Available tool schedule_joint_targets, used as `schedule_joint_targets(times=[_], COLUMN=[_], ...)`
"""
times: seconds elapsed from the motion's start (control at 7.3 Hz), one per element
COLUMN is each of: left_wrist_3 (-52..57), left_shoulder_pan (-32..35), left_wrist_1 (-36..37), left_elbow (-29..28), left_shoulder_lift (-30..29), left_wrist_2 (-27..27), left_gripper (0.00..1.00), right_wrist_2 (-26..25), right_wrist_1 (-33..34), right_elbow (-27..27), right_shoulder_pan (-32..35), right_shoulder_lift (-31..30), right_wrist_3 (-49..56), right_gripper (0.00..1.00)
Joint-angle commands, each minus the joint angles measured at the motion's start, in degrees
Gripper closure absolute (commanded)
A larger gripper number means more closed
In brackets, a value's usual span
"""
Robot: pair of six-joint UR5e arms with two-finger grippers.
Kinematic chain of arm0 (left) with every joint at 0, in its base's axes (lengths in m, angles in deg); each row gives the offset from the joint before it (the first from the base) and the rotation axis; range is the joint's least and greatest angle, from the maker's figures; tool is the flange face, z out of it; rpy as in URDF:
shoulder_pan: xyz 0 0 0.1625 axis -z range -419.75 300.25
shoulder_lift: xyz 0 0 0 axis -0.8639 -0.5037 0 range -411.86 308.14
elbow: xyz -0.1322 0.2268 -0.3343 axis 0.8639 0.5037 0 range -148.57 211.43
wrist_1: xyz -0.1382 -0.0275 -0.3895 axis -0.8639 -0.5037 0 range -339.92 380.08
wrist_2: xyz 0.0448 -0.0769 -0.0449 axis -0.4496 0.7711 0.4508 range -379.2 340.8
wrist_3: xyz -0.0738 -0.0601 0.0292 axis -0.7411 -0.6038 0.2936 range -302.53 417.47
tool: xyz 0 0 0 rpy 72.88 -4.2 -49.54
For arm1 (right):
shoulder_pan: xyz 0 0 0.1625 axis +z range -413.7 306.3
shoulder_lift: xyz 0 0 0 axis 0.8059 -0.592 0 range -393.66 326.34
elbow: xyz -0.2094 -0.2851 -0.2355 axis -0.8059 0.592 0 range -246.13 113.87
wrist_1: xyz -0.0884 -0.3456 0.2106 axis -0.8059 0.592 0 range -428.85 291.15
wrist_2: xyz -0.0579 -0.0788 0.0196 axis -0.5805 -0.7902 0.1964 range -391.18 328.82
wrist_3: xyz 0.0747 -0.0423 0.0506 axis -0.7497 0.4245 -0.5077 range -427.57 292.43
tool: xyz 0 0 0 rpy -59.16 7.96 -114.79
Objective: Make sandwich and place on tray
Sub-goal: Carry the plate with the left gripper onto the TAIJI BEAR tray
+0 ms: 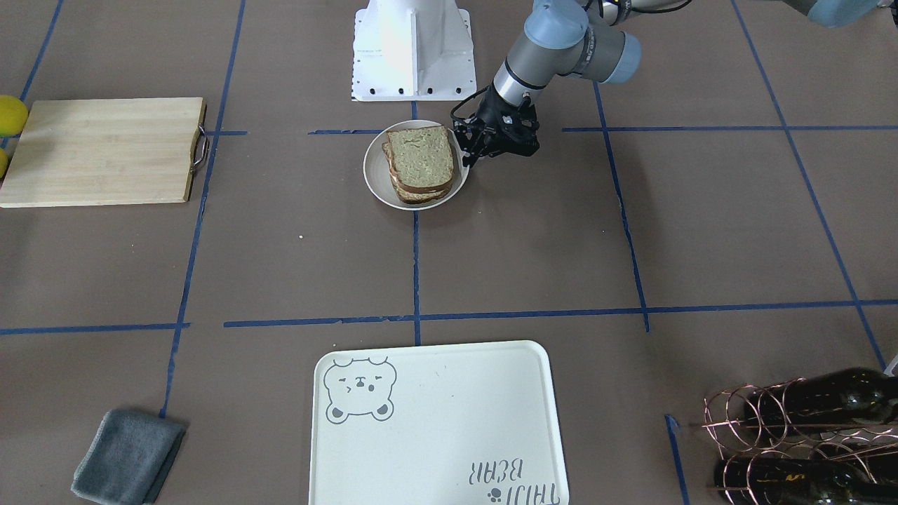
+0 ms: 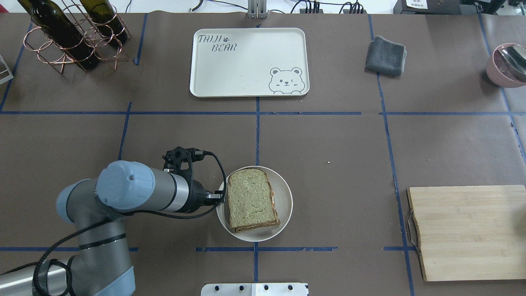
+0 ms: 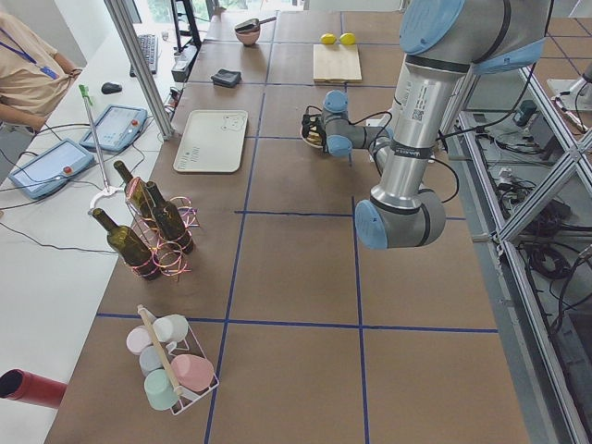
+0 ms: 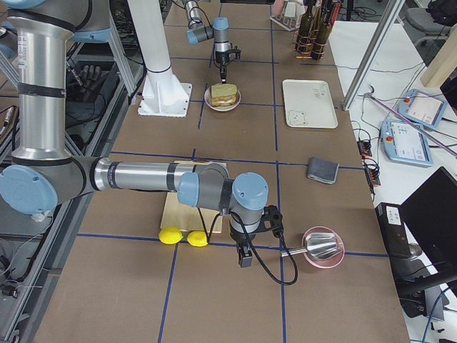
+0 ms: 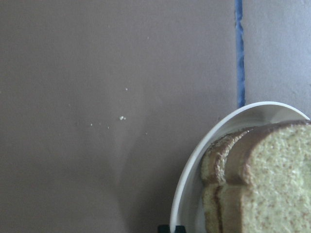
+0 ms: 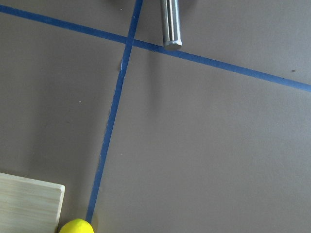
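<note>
The sandwich (image 2: 250,199) is a stack of greenish-tan, brown-crusted bread slices lying in a small round white bowl (image 2: 283,193) near the robot's side of the table. No egg shows from outside. My left gripper (image 2: 217,197) is at the bowl's left rim and looks shut on it; the left wrist view shows the rim (image 5: 194,170) and the bread (image 5: 262,184) close up. The white bear-face tray (image 2: 246,61) lies bare across the table. My right gripper (image 4: 245,257) hangs near the pink bowl, far from the sandwich; I cannot tell if it is open.
A pale wooden cutting board (image 2: 464,230) lies at the right, with two lemons (image 4: 182,236) beside it. A grey cloth (image 2: 385,55) and a pink bowl with a metal ladle (image 2: 507,63) are at far right. A wine bottle rack (image 2: 70,37) stands at far left.
</note>
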State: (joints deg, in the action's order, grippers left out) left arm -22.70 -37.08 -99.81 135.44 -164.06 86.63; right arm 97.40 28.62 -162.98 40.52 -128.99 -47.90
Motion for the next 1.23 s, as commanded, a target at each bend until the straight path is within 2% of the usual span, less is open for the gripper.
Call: schedule_joint_targets(times=[0.0,0.14,0.27,0.68,0.96,1.1], left_wrist_3=[2.1,5.2,6.5,12.7,13.3,13.4], left_shoulder_pan=[10.6,15.0,19.1,26.1,27.7,27.7], left_wrist_1=[0.3,0.6,0.7,-0.2,-10.6,-15.5], left_elbow=[-0.5,-2.8,-8.2,-31.2,-50.6,-56.8], left_shoulder_lift=[-1.4,-3.1,-7.2,-24.2,-33.6,-35.1], left_wrist_2=[11.8,13.9,15.4,17.0,16.6,15.2], left_gripper=[1.00,1.00,1.00,1.00,1.00,1.00], right_wrist_2=[0.0,0.0,0.0,0.4,0.3,0.2], right_wrist_1=[0.0,0.0,0.0,0.0,0.0,0.0], right_elbow=[0.1,0.1,0.2,-0.4,-0.4,-0.5], right_shoulder_pan=[0.0,0.0,0.0,0.0,0.0,0.0], right_shoulder_lift=[0.1,0.0,-0.1,-0.9,-1.1,-1.0], right_wrist_3=[0.0,0.0,0.0,0.0,0.0,0.0], right_gripper=[0.00,0.00,0.00,0.00,0.00,0.00])
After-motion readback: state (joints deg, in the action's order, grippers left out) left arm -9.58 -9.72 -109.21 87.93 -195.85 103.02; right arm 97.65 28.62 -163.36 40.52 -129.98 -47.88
